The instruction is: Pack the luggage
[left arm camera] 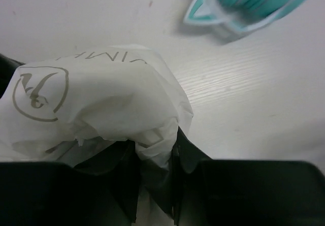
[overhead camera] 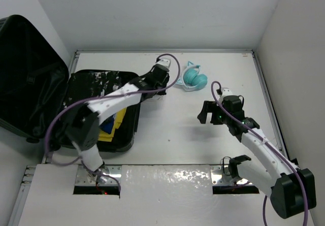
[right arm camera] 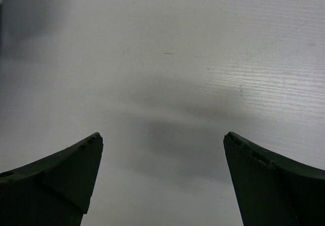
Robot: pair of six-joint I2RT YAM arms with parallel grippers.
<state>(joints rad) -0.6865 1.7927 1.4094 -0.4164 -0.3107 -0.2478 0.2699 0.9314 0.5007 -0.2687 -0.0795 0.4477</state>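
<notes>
Top external view: the white desk (overhead camera: pixel 177 144) carries an open black suitcase (overhead camera: pixel 30 73) at its left edge. The suitcase's lid is tipped back past that edge toward the wall. Its lower half lies flat on the desk and holds a black item speckled with white (overhead camera: pixel 99 81) and something blue and yellow (overhead camera: pixel 112 125) nearer the near edge.

The left arm reaches across the suitcase, and the left claw (overhead camera: pixel 158 95) is just off the suitcase's right side, toward the far edge. In the left wrist view this claw (left arm camera: pixel 152 170) is clamped on a fold of a crumpled white bag (left arm camera: pixel 101 99) with a round grey logo printed on it. The bag is held above the desk.

The right claw (overhead camera: pixel 209 111) hangs above bare desk right of the middle, its jaws wide apart with nothing between them.

A pair of teal headphones (overhead camera: pixel 193 77) lies near the middle of the far edge, just beyond the bag.
</notes>
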